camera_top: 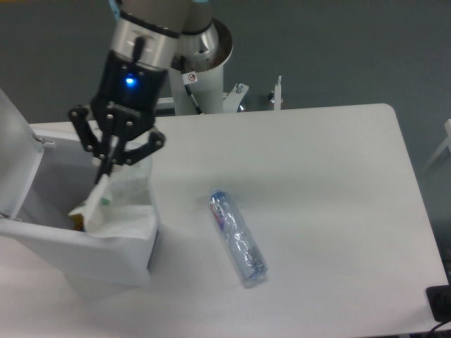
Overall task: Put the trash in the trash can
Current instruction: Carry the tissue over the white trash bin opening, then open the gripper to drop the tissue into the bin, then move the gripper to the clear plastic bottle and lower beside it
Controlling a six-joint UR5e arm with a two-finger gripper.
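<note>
While the gripper pinches the crumpled white paper packet tight, it hangs over the open trash can at the left of the white table. The paper droops down over the bin's right rim. The crushed water bottle lies flat on the table, well to the right of the bin, blue cap pointing away.

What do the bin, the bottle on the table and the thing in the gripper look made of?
Bin: smooth white plastic, likely; even, slightly glossy walls. Bottle: thin clear plastic, see-through and dented. White packet hanging from the gripper: crumpled paper or tissue, matte with soft folds; cannot tell which.
</note>
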